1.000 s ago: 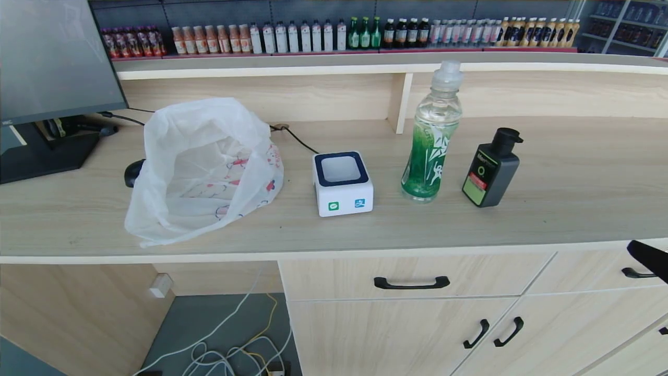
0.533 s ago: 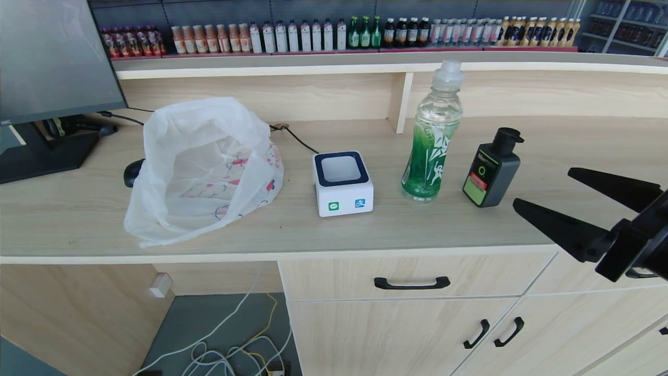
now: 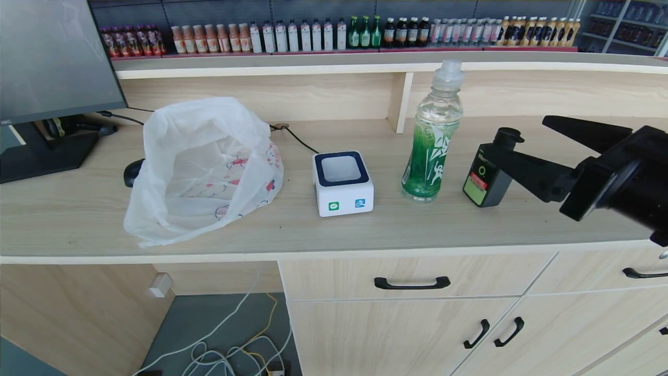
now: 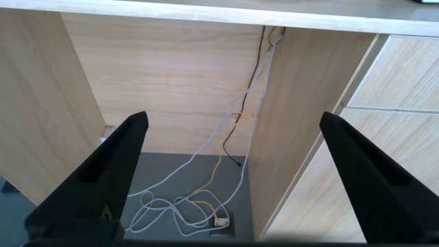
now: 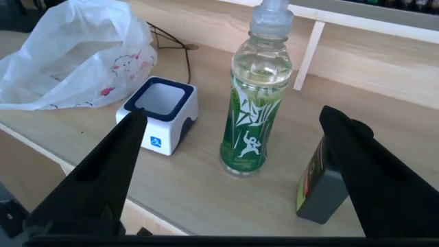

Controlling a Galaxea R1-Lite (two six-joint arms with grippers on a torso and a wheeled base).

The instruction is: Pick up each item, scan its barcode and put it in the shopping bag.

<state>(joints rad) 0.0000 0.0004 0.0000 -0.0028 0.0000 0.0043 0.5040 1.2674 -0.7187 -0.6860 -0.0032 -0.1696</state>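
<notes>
First pick underway: right gripper, jaws released, by the dark bottle, frame right; next, centre and clench. Left gripper likewise released.

Our head camera sits high and looks forward and down, so we get the whole counter from a fair way back, right up to the shelf of drinks behind. Our right wrist cam is way closer, just above the counter's front, facing across it. Both views share the shopping bag, scanner, green bottle and dark bottle. Our left wrist cam hangs below counter level, facing the gap under it; its cables also show low in the head view.
</notes>
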